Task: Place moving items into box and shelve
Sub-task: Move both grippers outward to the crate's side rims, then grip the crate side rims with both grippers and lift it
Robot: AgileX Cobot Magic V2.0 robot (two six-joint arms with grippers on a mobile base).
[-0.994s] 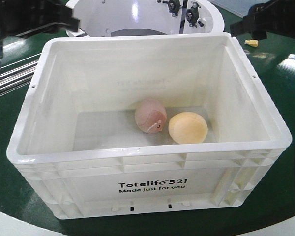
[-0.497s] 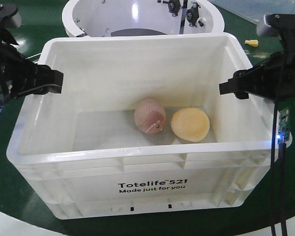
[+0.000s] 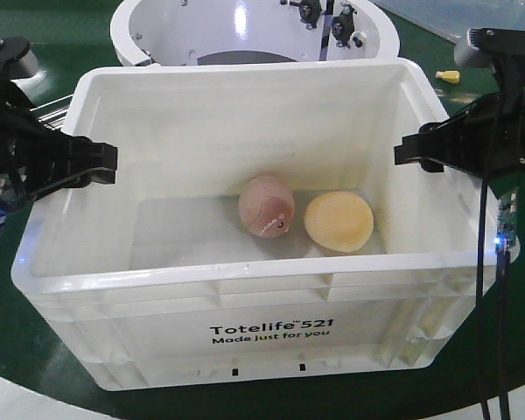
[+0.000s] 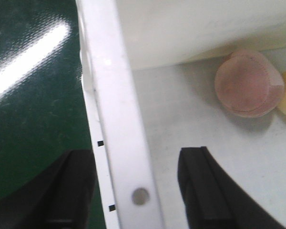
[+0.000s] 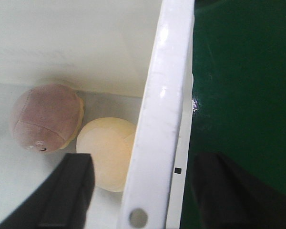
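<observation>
The white "Totelife 521" crate (image 3: pixel 245 280) stands on the green tabletop. The dusty pink ball (image 3: pixel 267 206) and the yellow-orange ball (image 3: pixel 338 221) lie side by side on its floor, toward the right. My left gripper (image 3: pixel 74 166) is open and straddles the crate's left rim (image 4: pixel 114 119), one finger inside and one outside, with gaps on both sides. My right gripper (image 3: pixel 446 153) is open and straddles the right rim (image 5: pixel 162 105) the same way. The pink ball (image 5: pixel 45 117) and the yellow ball (image 5: pixel 107 152) lie just inside the right gripper's inner finger.
A white round housing (image 3: pixel 254 31) with black fittings stands right behind the crate. A small yellow object (image 3: pixel 449 76) lies on the green surface at the back right. The table's pale front edge shows at the bottom corners.
Both arms came down from the back corners to the crate's side rims and now straddle them. The yellow ball shifted slightly right. Little has moved in the last half second.
</observation>
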